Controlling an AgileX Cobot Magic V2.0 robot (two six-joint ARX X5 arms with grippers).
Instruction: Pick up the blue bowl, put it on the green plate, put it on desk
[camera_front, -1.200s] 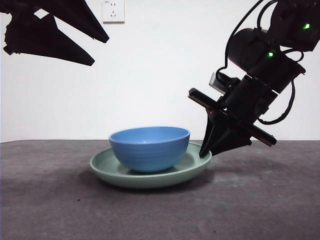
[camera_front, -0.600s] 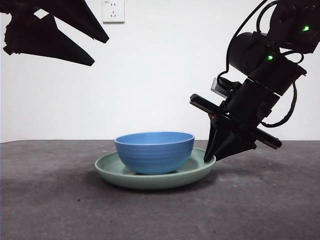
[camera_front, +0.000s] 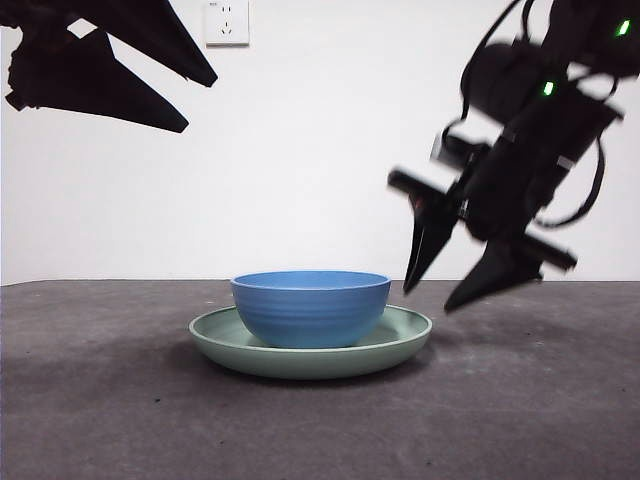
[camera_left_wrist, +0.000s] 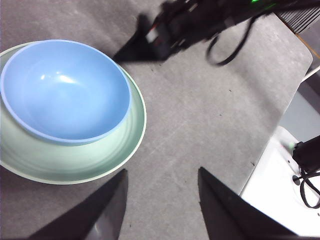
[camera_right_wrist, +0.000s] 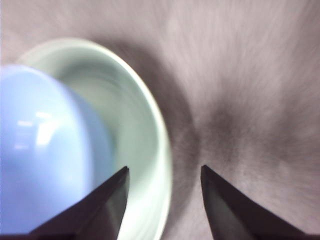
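The blue bowl sits inside the green plate, and the plate rests flat on the desk. My right gripper is open and empty, hanging just above and to the right of the plate's rim, blurred with motion. In the right wrist view its jaws stand apart over the plate's edge beside the bowl. My left gripper is open and empty, high at the top left. In the left wrist view the bowl and plate lie below it.
A white wall with a socket stands behind the desk. In the left wrist view the desk's edge and a white box with cables lie to one side.
My right gripper let go of the plate's right rim, opened and rose up to the right. The plate with the bowl shifted right and settled flat on the desk. The left arm stayed still.
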